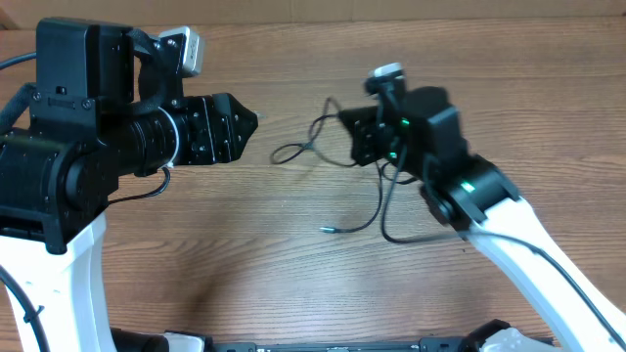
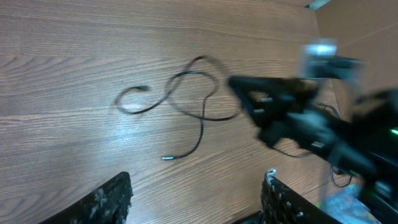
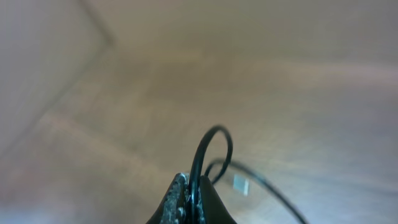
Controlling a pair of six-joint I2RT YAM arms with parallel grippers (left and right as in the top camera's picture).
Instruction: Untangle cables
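Observation:
A thin black cable hangs in the air over the wooden table (image 1: 245, 244) between my two arms, a small loop on the left and a strand curving down to a silvery plug end (image 1: 326, 229). My right gripper (image 1: 348, 121) is shut on the cable at the right side of the tangle. In the right wrist view that cable (image 3: 214, 140) rises in an arc from between the closed right gripper (image 3: 194, 186). My left gripper (image 1: 252, 119) stands open, left of the loop and apart from it. In the left wrist view the cable hangs well beyond the left gripper (image 2: 196, 199).
A cardboard wall (image 1: 313, 10) borders the table's far edge. The right arm's white link (image 1: 528, 244) slants off to the lower right, and a pale bag-like object (image 1: 509, 340) sits at the front right. Bare wood (image 1: 245, 284) shows in front of the cable.

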